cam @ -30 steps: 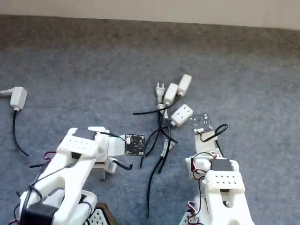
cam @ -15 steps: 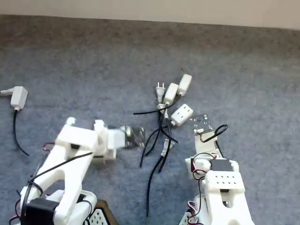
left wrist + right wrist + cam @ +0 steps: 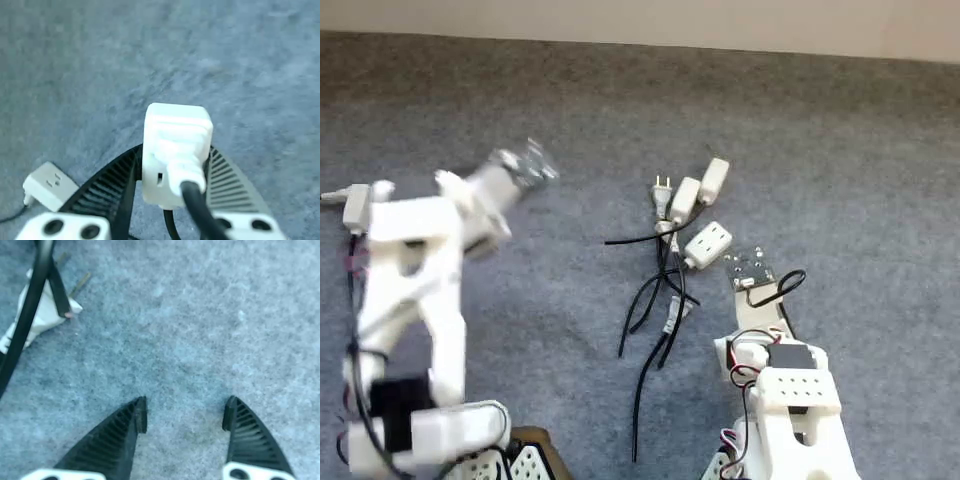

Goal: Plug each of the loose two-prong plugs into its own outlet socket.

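Observation:
My left gripper [image 3: 175,149] is shut on a white socket block with a plug [image 3: 175,145] in it, whose black cord runs back toward the camera. A white socket block [image 3: 50,185] with two slots lies on the carpet close beside it. In the high view my left arm [image 3: 410,240] stands at the far left, next to a white block [image 3: 356,206] on a black cord. Several white plugs and sockets [image 3: 705,245] with tangled black cords lie mid-carpet. My right gripper [image 3: 182,410] is open over bare carpet, near a small white plug [image 3: 42,315].
Grey carpet covers the whole work area. A pale wall edge [image 3: 640,20] runs along the far side. Black cords [image 3: 650,340] trail from the central cluster toward the near edge, between the two arms. My right arm [image 3: 790,390] sits at the near right.
My left arm has swung from beside the central cluster out to the far left, extending as it went. The right arm and the central plugs have not moved.

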Action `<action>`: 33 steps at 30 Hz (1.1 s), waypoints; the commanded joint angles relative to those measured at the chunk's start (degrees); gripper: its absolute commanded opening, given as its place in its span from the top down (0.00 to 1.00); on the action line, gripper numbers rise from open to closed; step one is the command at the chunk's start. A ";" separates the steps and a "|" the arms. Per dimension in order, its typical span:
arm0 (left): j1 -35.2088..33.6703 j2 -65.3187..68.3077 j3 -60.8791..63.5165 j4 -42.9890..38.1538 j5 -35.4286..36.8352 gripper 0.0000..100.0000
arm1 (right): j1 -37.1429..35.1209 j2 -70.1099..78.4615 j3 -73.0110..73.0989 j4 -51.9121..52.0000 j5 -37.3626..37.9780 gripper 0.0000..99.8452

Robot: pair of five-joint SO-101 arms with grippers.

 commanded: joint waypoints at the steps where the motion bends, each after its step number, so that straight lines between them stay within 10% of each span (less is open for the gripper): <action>1: -9.36 17.10 -20.79 0.70 8.26 0.95 | 0.40 -0.84 -0.22 -0.84 -0.26 0.76; 18: -15.08 73.27 -99.91 31.65 21.27 0.92 | 0.57 -0.84 0.04 -2.33 -0.35 0.76; 26: -15.16 79.96 -107.74 32.44 21.27 0.64 | 0.57 -0.84 0.04 -2.33 -0.35 0.76; 33: -12.79 74.24 -110.46 32.62 21.27 0.62 | 3.91 -0.84 -0.48 -1.36 -0.44 0.76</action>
